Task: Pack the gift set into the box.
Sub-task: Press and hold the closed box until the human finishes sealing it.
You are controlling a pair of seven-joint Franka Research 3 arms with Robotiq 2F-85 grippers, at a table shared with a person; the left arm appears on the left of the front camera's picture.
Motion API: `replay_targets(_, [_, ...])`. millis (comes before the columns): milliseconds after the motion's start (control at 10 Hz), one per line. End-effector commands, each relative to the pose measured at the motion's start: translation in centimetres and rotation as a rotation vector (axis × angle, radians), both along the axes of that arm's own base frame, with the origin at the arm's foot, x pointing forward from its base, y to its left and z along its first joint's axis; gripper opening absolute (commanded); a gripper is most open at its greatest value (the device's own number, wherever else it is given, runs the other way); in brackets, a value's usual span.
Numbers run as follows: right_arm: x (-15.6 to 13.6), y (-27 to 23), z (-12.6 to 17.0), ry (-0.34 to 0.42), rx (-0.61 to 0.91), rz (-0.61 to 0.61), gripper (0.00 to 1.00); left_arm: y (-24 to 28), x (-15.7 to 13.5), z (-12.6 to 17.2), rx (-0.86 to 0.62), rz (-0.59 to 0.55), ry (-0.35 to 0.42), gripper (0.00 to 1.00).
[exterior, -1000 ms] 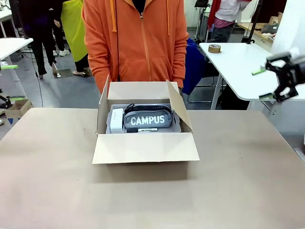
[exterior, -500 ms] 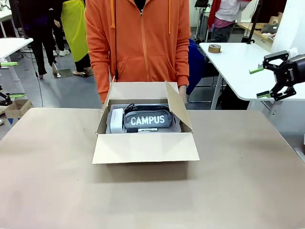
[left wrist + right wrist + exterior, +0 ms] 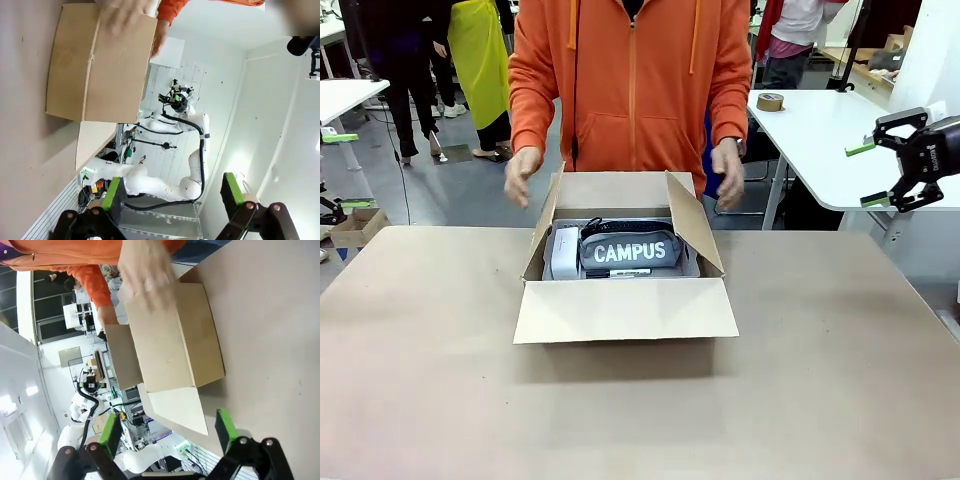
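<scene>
Grey soft "CAMPUS" zip pouch [image 3: 625,250] sits inside the open brown corrugated cardboard box [image 3: 620,312] on the surface. Right fingers [image 3: 861,149] and left fingers [image 3: 113,192] are spread, empty (well clear). Risk: person's hands [image 3: 522,175] are near the side flaps, so closing them could cause a collision.

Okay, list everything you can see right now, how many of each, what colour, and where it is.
box: one, brown, mid-table, flaps open
pouch: one, grey, white CAMPUS lettering, inside the box
boxed item: one, white, in the box, beside the pouch
pen-like piece: one, dark, in the box, before the pouch
table: one, tan, under the box
tape roll: one, brown, on the white side table
person: one, orange hoodie, far side
person's right hand, person's left hand: raised beside the box's side flaps
left gripper: one, black, green pads, open
right gripper: one, black, green pads, open, raised at the right
</scene>
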State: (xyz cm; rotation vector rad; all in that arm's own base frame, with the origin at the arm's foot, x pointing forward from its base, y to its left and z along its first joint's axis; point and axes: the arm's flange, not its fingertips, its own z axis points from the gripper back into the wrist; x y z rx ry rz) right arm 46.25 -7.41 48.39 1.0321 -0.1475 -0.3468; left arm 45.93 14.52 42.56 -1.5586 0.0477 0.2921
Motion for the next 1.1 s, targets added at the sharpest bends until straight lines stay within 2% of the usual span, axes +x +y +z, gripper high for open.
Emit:
replay_targets(0, [-0.18,-0.29,-0.13,-0.015,-0.006,0.022,1.00,-0.06,-0.28,-0.01,0.013,-0.004,-0.016,1.00])
replay_targets(1000, [-0.18,-0.29,-0.13,-0.015,-0.006,0.022,1.00,-0.06,-0.28,-0.01,0.013,-0.004,-0.016,1.00])
